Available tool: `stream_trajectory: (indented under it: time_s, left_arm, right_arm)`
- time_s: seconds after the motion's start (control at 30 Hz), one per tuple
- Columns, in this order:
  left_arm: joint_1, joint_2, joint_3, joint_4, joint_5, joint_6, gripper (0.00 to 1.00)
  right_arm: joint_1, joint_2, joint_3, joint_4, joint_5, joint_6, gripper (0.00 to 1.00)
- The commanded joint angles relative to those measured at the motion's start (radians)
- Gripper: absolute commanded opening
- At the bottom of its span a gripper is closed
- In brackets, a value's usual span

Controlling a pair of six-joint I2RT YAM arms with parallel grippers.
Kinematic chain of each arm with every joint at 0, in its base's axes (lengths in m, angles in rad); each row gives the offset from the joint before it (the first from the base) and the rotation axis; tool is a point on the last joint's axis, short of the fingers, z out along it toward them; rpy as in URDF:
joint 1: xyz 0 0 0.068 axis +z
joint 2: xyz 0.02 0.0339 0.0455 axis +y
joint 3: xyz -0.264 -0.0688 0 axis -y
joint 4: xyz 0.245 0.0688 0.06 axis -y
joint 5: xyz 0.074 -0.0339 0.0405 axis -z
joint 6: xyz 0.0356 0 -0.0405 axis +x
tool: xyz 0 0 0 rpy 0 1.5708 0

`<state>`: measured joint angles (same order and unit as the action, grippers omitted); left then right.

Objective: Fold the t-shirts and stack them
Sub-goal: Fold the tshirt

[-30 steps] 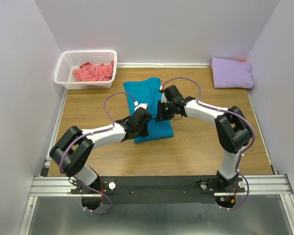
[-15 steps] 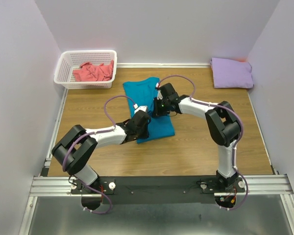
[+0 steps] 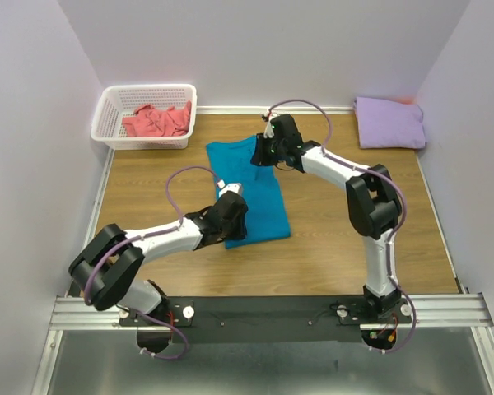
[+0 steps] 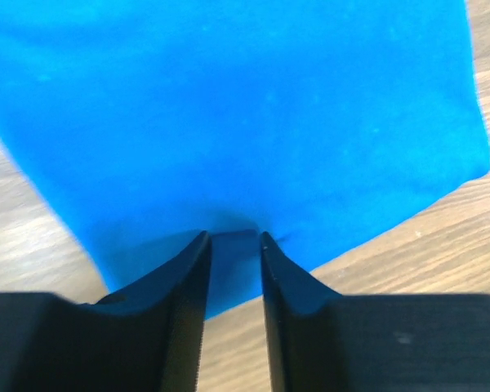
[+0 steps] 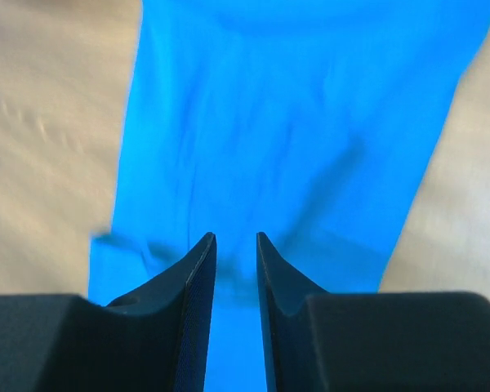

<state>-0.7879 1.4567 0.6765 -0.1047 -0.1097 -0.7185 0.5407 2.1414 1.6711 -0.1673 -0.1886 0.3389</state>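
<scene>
**A:** Up goes the right gripper (image 5: 235, 237), from the middle of the teal-blue shirt (image 3: 259, 193) to its far end, while the left gripper (image 4: 233, 237) has drawn back to the near hem. They stand wider apart than a second ago.

**B:** Stretching it out, I'd say. The shirt lies as one long narrow band mid-table (image 3: 337, 239), slanting from far left to near right. An arm at each end would pull that strip flat before another fold.

**A:** Jaws?

**B:** The right pair stand a slit apart. Cloth runs flat through the gap with nothing pinched that I can see, though that view is blurred. The left pair show the same narrow slit, but there's a small pucker of cloth right at the tips. Gripping or letting go? Can't tell.

**A:** And the others?

**B:** That pale lavender shirt (image 3: 389, 122) is folded and parked in the far right corner, which looks like the start of the stack. Far left, the coral-pink shirt (image 3: 156, 122) sits crumpled in the white basket (image 3: 105, 125), not yet folded.

**A:** One done, one in hand, one waiting. A crosswise fold comes next, I reckon.
</scene>
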Motion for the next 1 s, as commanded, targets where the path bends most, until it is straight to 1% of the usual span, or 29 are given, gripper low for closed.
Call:
stream_trajectory:
  time_s: [0.0,0.07,0.1,0.13,0.17,0.2,0.27,0.37,0.4,0.43,0.53,0.63,0.67,0.73,0.87,0.97]
  left_arm:
    - [0.002,-0.122,0.05,-0.069,-0.091,-0.035,0.43]
    - [0.015,-0.194,0.049,-0.041,-0.087,-0.041,0.44]
    - [0.021,-0.217,0.031,-0.024,-0.075,-0.042,0.44]
    - [0.036,-0.235,0.015,-0.006,-0.055,-0.044,0.44]
    - [0.044,-0.268,0.0,0.028,-0.009,-0.051,0.44]
    - [0.055,-0.278,-0.035,0.043,0.016,-0.056,0.43]
    - [0.076,-0.3,-0.073,0.097,0.086,-0.068,0.4]
    - [0.084,-0.299,-0.153,0.152,0.162,-0.09,0.35]
    - [0.088,-0.283,-0.172,0.177,0.2,-0.107,0.34]
    - [0.091,-0.277,-0.207,0.189,0.214,-0.114,0.31]
    - [0.093,-0.26,-0.267,0.214,0.237,-0.165,0.27]
    - [0.098,-0.268,-0.304,0.2,0.232,-0.218,0.27]
    - [0.098,-0.275,-0.311,0.189,0.223,-0.231,0.26]
    - [0.102,-0.285,-0.344,0.18,0.212,-0.277,0.23]
    - [0.116,-0.311,-0.391,0.157,0.194,-0.323,0.21]
    - [0.119,-0.37,-0.397,0.117,0.174,-0.331,0.2]
  right_arm:
    - [-0.018,-0.156,-0.201,-0.017,-0.053,0.031,0.34]
    - [-0.027,-0.231,-0.296,0.002,-0.107,0.057,0.33]
    - [-0.027,-0.3,-0.336,0.011,-0.167,0.063,0.34]
    - [-0.03,-0.329,-0.42,0.023,-0.207,0.068,0.34]
    - [-0.03,-0.356,-0.453,0.037,-0.253,0.066,0.33]
    - [-0.03,-0.403,-0.491,0.046,-0.335,0.068,0.33]
    - [-0.03,-0.448,-0.598,0.09,-0.437,0.074,0.33]
    - [-0.033,-0.498,-0.72,0.155,-0.503,0.087,0.34]
    - [-0.031,-0.503,-0.746,0.158,-0.541,0.092,0.33]
    - [-0.034,-0.503,-0.776,0.231,-0.564,0.104,0.33]
    - [-0.045,-0.488,-0.89,0.325,-0.627,0.127,0.33]
    - [-0.077,-0.45,-1.019,0.562,-0.679,0.208,0.33]
    - [-0.087,-0.418,-1.046,0.595,-0.686,0.218,0.33]
    - [-0.114,-0.39,-1.103,0.638,-0.687,0.23,0.33]
    - [-0.16,-0.341,-1.168,0.707,-0.664,0.252,0.33]
    - [-0.165,-0.373,-1.188,0.71,-0.67,0.274,0.33]
